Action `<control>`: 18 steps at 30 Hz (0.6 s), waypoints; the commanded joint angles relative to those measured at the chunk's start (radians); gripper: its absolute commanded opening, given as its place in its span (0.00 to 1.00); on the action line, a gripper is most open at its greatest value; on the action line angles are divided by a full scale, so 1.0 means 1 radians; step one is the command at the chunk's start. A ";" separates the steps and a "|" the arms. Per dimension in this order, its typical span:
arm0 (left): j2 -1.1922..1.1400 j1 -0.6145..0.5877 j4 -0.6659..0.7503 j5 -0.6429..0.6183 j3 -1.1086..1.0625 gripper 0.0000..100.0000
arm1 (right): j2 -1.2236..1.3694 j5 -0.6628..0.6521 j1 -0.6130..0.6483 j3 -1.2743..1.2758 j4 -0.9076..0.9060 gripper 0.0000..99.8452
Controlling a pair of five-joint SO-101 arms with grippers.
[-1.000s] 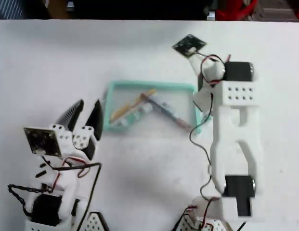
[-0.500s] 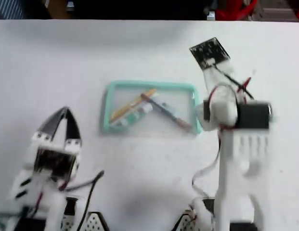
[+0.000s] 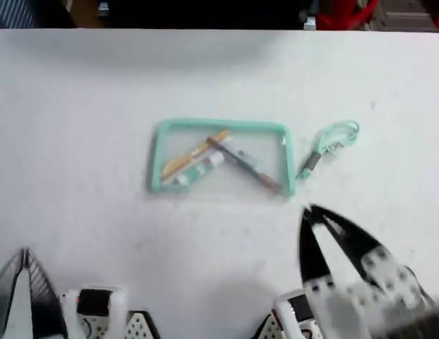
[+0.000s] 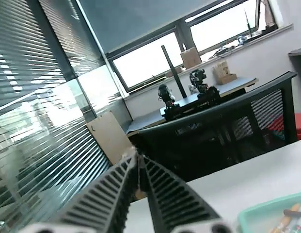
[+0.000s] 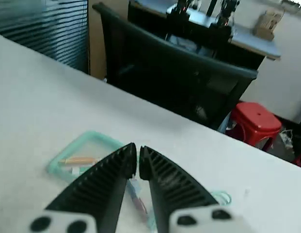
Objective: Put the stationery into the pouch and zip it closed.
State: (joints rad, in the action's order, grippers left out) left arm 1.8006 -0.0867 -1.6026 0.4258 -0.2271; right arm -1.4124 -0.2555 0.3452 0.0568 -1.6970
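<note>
Currently: pouch (image 3: 219,124), mid-table, pens (image 3: 205,159) inside, strap (image 3: 332,140) loose alongside. Left gripper (image 4: 137,156), right gripper (image 5: 137,147): fingers closed together, empty, well apart from pouch. Risk: zip closure unverifiable; any gap would let pens slip out.

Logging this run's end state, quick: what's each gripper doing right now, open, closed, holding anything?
Left gripper: closed, holding nothing.
Right gripper: closed, holding nothing.
</note>
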 commanded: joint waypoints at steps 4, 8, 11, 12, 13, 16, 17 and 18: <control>-0.252 -0.030 -0.043 0.009 -0.069 0.02 | -0.202 0.008 -0.025 0.150 0.048 0.02; -0.117 0.056 0.028 0.008 -0.215 0.02 | -0.395 -0.009 -0.031 0.359 0.122 0.02; 0.059 0.070 0.089 0.009 -0.327 0.02 | -0.384 -0.129 -0.028 0.423 0.107 0.02; 0.056 0.062 0.098 0.011 -0.342 0.02 | -0.377 -0.155 -0.027 0.439 0.105 0.02; 0.035 0.053 0.104 0.009 -0.361 0.02 | -0.384 -0.163 -0.033 0.459 0.111 0.02; 0.021 0.045 0.123 -0.008 -0.408 0.02 | -0.397 -0.146 -0.033 0.489 0.133 0.02; 0.027 0.045 0.144 -0.029 -0.434 0.02 | -0.394 -0.140 -0.033 0.494 0.139 0.02; 0.027 0.044 0.167 -0.046 -0.463 0.02 | -0.394 -0.138 -0.033 0.503 0.150 0.02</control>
State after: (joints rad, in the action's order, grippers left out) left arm 1.8282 -0.0361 -1.5014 0.4212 -0.6368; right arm -1.8067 -0.3920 0.3222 0.5478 -1.5804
